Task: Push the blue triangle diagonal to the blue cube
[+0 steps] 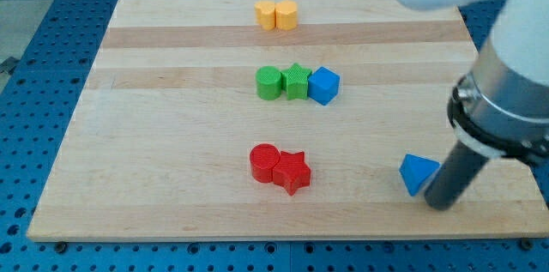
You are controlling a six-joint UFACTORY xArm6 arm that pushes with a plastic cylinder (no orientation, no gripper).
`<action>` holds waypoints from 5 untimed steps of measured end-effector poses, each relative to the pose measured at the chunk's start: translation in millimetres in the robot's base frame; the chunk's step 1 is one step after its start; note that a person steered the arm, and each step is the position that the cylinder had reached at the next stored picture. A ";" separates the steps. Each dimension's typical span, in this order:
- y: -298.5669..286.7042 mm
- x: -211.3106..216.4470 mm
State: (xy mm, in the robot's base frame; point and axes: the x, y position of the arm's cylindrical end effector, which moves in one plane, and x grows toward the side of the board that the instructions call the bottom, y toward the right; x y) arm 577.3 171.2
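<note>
Tabletop (pixel 171 178) of pale wood fills most of the view, its far edge near the view's top and a blue pegboard surface (pixel 34 92) showing around it. Arm (pixel 506 92) comes in from the view's upper right, white housing cut off by the frame, so its upper part cannot be made out. No claw is fitted: the arm ends in a dark rod, and my tip (pixel 439 205) sits on the wood at the view's lower right, just beside the blue triangle (pixel 417 172) on its right and probably touching it, though the contact line is hard to see. The rod hides a little of the triangle's right corner. Well apart, up and to the view's left, the blue cube (pixel 324 85) touches a green star (pixel 297 81), which touches a green cylinder (pixel 269 82). Below them a red cylinder (pixel 264 164) meets a red star (pixel 292 172). Near the top edge two yellow blocks (pixel 276 15) stand pressed together, their shapes unclear.
</note>
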 end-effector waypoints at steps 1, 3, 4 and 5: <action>-4.4 -40.0; -0.8 -67.8; 26.9 -35.6; 21.3 -18.6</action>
State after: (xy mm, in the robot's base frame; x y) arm 558.8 192.5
